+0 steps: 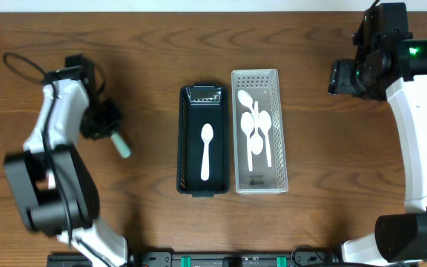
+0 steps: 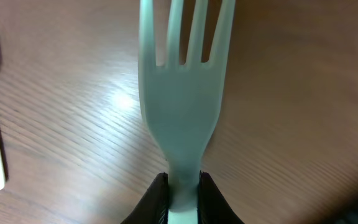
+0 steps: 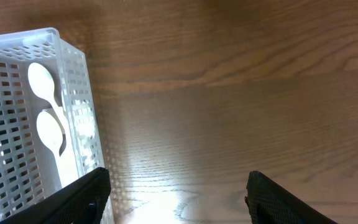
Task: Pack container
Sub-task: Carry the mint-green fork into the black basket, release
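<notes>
The left jaws are closed on the handle of a pale green fork (image 2: 180, 106). In the left wrist view the two dark fingertips pinch the narrow neck from either side, and the tines point straight out ahead of the jaws. From above, the fork (image 1: 121, 144) pokes out beyond those jaws over bare wood. It is clear of the surface (image 1: 147, 52).

The right jaws stand wide open with nothing between them. They hang over bare wood just beside the far end of the white basket (image 3: 73, 68), which holds several white spoons (image 3: 47, 81).

The black container (image 1: 184, 141) lies well apart from the left jaws, between the two pairs of jaws and touching the white basket (image 1: 280, 126) along one long side. One white spoon (image 1: 207, 152) lies lengthways in it.

By my reading, the step in hand is the pickup of the fork: the grip is made and the carry has begun. The next move calls for carrying the fork on across to the black container, and turning it to lie along the container's length beside the spoon before letting go. The pinch sits at the narrow neck, so the fork may swing or slip if the carry is quick.
</notes>
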